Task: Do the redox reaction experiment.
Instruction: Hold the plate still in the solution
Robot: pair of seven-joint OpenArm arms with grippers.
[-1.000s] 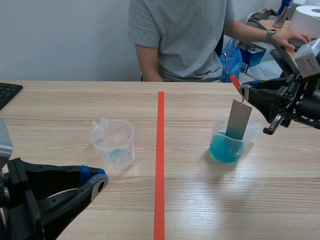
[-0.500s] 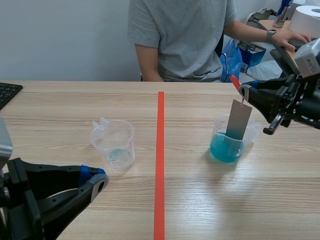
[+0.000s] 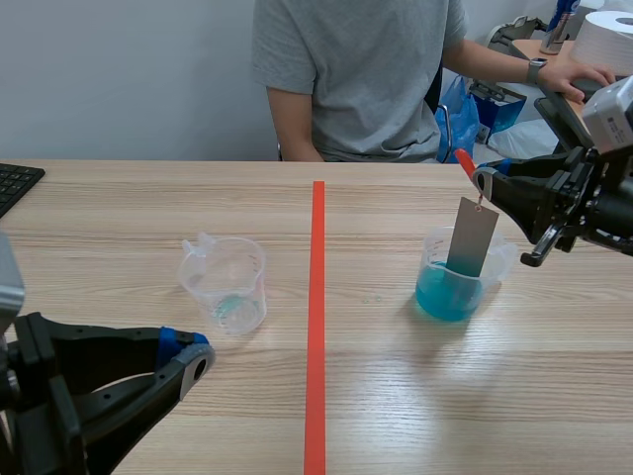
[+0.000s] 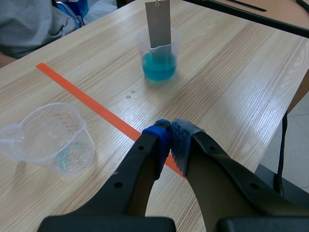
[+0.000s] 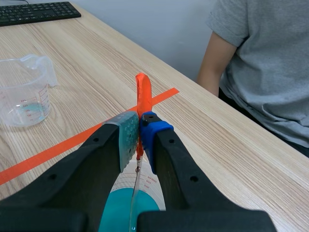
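Nothing has budged this past second: at the frame's right, the right gripper (image 3: pixel 482 180) stays pinched on the orange tab (image 3: pixel 464 161), with the grey plate (image 3: pixel 472 237) hanging into the blue beaker (image 3: pixel 447 289). It's soaking, I'd say. Lower left, the left gripper (image 3: pixel 188 358) is closed on nothing.

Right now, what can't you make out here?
- Metal strip lower end: scene view, blue liquid in the cup hides it.
- Same cup, right wrist view: mostly behind the right jaws holding the orange tab.
- Clear cup scale marks: too small, scene view.
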